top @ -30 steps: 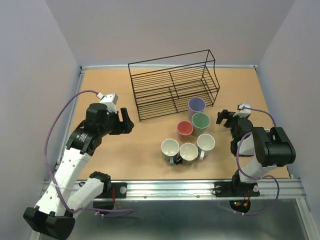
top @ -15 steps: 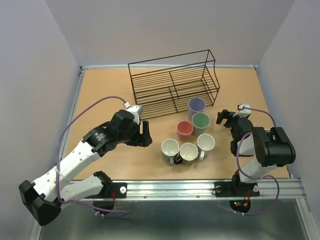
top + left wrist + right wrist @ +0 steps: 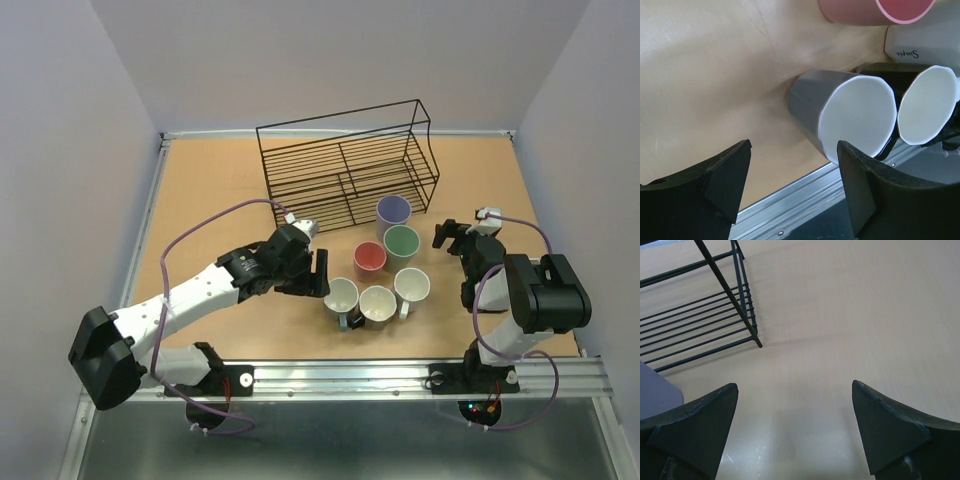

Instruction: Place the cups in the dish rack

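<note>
Tan fibreboard tabletop, with a silver aluminium rail along its near edge and pale lavender walls enclosing the far and side edges.

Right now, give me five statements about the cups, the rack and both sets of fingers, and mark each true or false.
1. The dish rack holds no cup. True.
2. The left fingers are shut on the grey-blue mug. False: they are open, and the mug sits just ahead of them, ungripped.
3. The lavender cup stands closest to the rack of the six cups. True.
4. The right fingers grip the green cup. False: they are open over bare table and hold nothing.
5. The pink-red cup lies on its side. False: it stands upright with its opening up.
</note>
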Available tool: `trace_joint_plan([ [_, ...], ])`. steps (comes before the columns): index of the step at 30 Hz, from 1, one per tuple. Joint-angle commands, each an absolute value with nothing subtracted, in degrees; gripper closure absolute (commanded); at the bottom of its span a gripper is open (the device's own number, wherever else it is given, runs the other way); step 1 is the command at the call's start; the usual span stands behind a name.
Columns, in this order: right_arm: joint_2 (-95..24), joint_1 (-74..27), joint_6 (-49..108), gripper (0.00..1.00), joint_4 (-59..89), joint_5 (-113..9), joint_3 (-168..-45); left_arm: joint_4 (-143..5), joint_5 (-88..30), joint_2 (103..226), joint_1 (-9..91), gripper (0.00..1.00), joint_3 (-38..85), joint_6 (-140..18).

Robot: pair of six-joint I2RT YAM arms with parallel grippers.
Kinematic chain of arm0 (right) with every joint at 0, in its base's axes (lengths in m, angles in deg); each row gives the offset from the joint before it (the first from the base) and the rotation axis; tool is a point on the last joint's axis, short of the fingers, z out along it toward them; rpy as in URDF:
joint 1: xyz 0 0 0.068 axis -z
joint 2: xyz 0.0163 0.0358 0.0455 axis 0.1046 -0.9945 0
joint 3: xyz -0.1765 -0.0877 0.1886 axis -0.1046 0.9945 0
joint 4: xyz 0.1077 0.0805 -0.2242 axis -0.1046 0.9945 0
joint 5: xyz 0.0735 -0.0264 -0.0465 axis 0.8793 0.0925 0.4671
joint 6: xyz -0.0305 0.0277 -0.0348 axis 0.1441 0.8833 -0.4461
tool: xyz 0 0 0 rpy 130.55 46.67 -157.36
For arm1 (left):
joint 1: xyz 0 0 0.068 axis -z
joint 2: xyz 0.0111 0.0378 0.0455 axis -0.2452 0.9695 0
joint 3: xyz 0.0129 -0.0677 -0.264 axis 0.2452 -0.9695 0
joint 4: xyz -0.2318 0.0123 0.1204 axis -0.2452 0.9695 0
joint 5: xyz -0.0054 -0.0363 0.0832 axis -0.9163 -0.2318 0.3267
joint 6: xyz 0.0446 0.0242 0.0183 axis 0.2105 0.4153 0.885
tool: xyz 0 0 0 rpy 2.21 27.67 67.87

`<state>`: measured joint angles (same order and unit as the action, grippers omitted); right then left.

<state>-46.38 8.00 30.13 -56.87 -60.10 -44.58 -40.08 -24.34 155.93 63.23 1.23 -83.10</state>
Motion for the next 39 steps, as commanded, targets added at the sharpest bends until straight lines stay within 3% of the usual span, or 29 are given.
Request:
trace_joint_plan([
  [1,-46.0,7.9,29.1,0.0,-60.6,-60.0,-44.1,-44.1,-23.4,157.5,64.3,0.2,1.5,-83.7],
  [21,-46.2,7.9,29.1,0.0,-60.7,-60.0,-44.2,-46.1,-27.5,167.6,65.7,0.37,2.9,-81.1],
  [25,-46.2,7.9,29.1,0.0,-60.5,-60.2,-44.4,-46.7,-28.6,168.2,65.7,0.52,2.6,-81.2],
  [31,-46.0,7.9,29.0,0.0,-60.4,-60.1,-44.3,-47.2,-29.2,168.7,65.7,0.87,2.1,-81.5],
  [36,-45.0,7.9,29.8,0.0,-58.3,-62.0,-45.1,-46.7,-29.1,167.7,65.7,1.0,1.6,-80.8],
  [39,-42.6,7.9,29.7,0.0,-55.3,-61.8,-45.7,-46.0,-28.5,166.6,65.7,1.0,1.1,-80.2],
])
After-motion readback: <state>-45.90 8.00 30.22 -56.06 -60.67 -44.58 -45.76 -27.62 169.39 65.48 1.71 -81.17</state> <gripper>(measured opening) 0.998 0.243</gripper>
